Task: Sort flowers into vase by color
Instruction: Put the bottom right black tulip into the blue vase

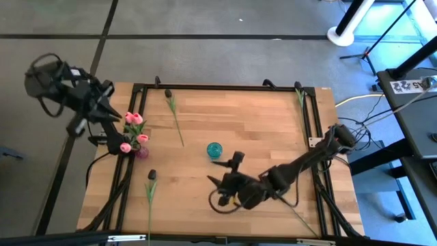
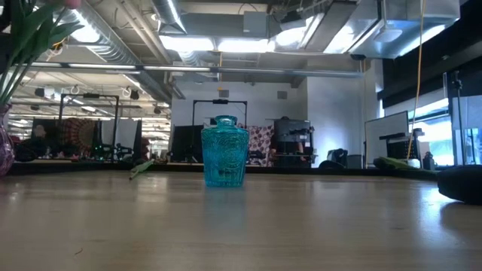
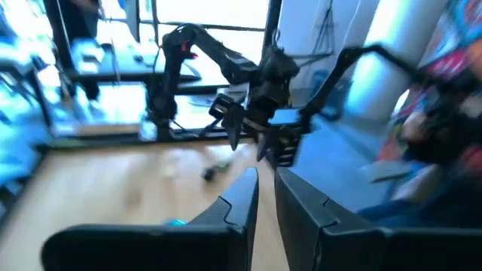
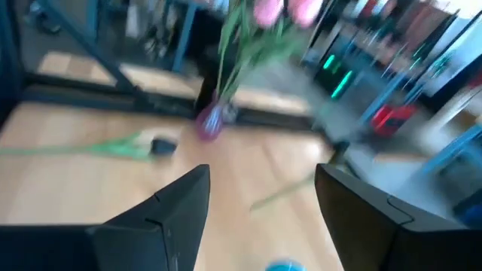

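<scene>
Left gripper [image 3: 265, 197]: jaws nearly closed, a thin slit between the two dark fingers [image 3: 241, 202], nothing held between them. In the high view this gripper [image 1: 113, 113] hangs off the counter's [image 1: 252, 123] 9 o'clock edge, just beside the pink blooms.

Right gripper [image 4: 260, 199]: jaws standing apart, the gap between them empty. In the high view it [image 1: 220, 172] is raised well above the counter at about 6 o'clock of centre, its arm [image 1: 307, 158] reaching in from 3 o'clock.

Pink tulips [image 1: 133, 130]: four blooms gathered upright in a small purple vase [image 1: 142, 153] near the counter's 9 o'clock edge; the right wrist view shows the stems rising from the vase [image 4: 210, 120] to the blooms [image 4: 285, 10].

Teal vase [image 1: 214, 149]: upright near the counter's centre, at about 12 o'clock of the right gripper and apart from it; it appears empty in the low view [image 2: 225, 151].

Dark tulips: one [image 1: 174, 113] lies flat at 11 o'clock of centre, bud toward the far edge; a second [image 1: 150, 195] lies flat at 7 o'clock, bud [image 1: 151, 175] pointing toward the purple vase. A further green stem [image 1: 301, 98] lies along the frame at 2 o'clock; its bud colour cannot be told.
</scene>
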Robot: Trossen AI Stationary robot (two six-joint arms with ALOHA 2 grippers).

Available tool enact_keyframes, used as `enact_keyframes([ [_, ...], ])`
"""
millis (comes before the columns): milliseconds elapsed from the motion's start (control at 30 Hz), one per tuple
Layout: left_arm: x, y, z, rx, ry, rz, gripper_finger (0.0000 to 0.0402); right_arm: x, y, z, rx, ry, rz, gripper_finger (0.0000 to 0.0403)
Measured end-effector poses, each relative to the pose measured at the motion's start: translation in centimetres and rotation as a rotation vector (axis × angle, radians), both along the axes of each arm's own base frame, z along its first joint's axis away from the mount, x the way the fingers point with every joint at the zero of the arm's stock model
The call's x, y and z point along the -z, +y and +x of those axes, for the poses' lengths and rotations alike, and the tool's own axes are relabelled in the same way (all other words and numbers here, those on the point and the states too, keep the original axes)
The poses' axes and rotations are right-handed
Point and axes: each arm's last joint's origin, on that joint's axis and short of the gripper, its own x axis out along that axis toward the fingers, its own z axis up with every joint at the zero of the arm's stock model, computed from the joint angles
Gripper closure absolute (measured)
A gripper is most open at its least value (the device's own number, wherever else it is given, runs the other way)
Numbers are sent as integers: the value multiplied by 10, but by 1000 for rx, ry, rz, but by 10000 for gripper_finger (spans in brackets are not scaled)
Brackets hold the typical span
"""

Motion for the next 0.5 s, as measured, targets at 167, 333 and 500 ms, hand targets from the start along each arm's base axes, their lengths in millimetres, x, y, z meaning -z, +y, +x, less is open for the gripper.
enact_keyframes([
  [167, 17, -15, 10, -87, 4, 87, 370, -10, -33, -25, 28, 277, 280, 161],
  [333, 38, -31, 20, -208, 2, 178, 379, 25, -56, -51, 277, 648, 554, 162],
  [500, 41, -33, 22, -291, -25, 178, 388, 72, -53, -74, 416, 924, 741, 162],
])
